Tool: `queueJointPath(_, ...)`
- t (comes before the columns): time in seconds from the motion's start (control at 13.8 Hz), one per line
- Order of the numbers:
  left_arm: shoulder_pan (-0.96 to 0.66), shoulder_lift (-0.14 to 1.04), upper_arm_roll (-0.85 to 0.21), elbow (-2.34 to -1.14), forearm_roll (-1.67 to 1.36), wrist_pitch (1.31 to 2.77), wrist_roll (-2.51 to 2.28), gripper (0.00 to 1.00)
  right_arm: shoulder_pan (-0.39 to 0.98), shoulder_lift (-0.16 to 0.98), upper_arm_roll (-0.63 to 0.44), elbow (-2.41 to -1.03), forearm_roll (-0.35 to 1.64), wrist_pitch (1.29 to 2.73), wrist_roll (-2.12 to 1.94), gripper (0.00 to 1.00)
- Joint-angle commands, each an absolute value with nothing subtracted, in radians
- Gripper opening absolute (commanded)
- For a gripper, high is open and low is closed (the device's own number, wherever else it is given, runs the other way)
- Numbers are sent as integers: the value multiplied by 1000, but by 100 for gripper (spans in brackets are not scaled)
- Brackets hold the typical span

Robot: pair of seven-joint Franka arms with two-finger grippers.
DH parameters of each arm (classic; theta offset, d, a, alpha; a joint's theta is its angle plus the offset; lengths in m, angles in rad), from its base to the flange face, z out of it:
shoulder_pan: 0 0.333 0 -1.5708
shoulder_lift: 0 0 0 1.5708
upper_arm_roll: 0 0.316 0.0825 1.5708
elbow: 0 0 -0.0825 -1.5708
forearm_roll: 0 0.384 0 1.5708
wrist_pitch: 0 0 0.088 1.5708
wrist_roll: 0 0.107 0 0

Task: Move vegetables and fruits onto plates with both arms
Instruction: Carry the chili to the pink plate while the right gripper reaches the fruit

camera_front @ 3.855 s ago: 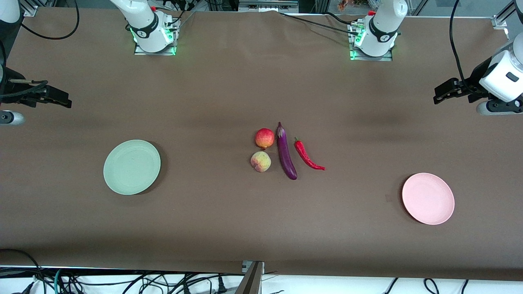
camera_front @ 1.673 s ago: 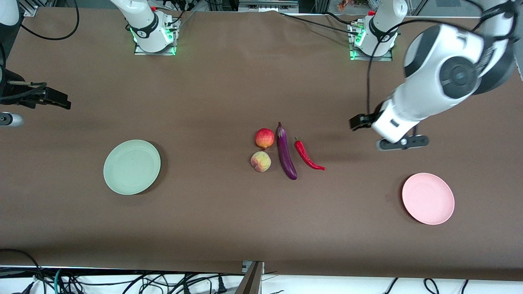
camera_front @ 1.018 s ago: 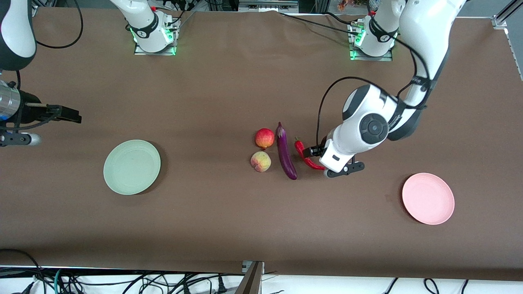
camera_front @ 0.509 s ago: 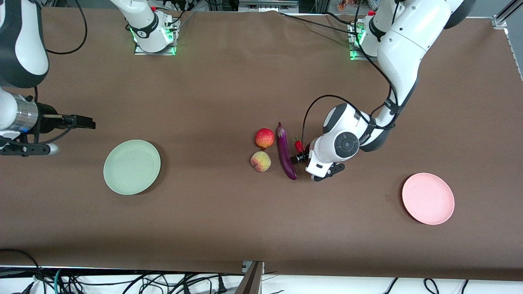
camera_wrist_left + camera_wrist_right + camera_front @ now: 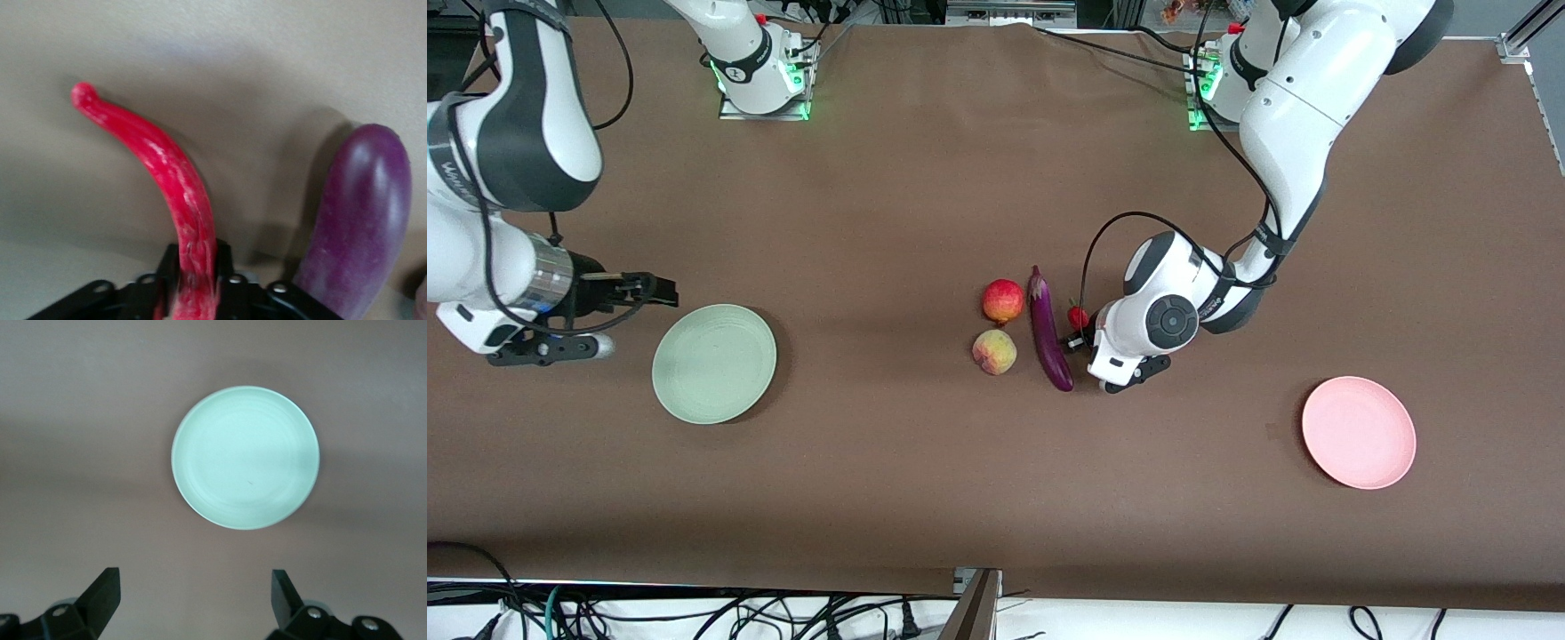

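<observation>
My left gripper [image 5: 1079,339] is down on the table beside the purple eggplant [image 5: 1049,336]. It is shut on the red chili pepper [image 5: 1079,315], of which only the stem end shows in the front view. In the left wrist view the chili [image 5: 167,173] runs out from between the gripper's [image 5: 197,259] black fingers [image 5: 224,261], with the eggplant [image 5: 360,220] alongside. The red pomegranate-like fruit [image 5: 1003,300] and the peach [image 5: 994,351] lie beside the eggplant. My right gripper [image 5: 660,290] is open and empty over the table by the mint green plate [image 5: 714,363]. The right wrist view shows the gripper [image 5: 195,583] and the plate [image 5: 245,457].
The pale pink plate [image 5: 1359,432] lies toward the left arm's end of the table, nearer the front camera than the vegetables. Both plates hold nothing. Brown cloth covers the table [image 5: 925,480]. Cables hang along the front edge.
My left arm swung in from the table's end and came down onto the chili, covering most of it. My right arm moved from the table's end toward the green plate.
</observation>
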State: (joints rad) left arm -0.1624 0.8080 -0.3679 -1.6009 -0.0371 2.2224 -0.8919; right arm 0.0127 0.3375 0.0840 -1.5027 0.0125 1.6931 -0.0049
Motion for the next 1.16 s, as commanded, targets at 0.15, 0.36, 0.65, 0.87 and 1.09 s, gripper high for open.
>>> queueJointPath(0.15,-146,770,-364,-1557,-41,2113,-916,0,115,403,81,-1480,29,1782,196,100)
queueJointPath(0.36,-46,686,-365,-1491,-35,1889,-897,0,239,463,81,-1482,31,1893,395,100)
queueJointPath(0.65,148,670,-361,-1356,-31,1621,-632,0,382,517,81,-1482,29,2006,601,100)
queueJointPath(0.87,259,687,-315,-1336,38,1601,-309,0,464,558,83,-1483,57,2113,739,100)
queueJointPath(1.09,270,727,-209,-1325,95,1736,-59,0,549,612,81,-1483,98,2218,856,100)
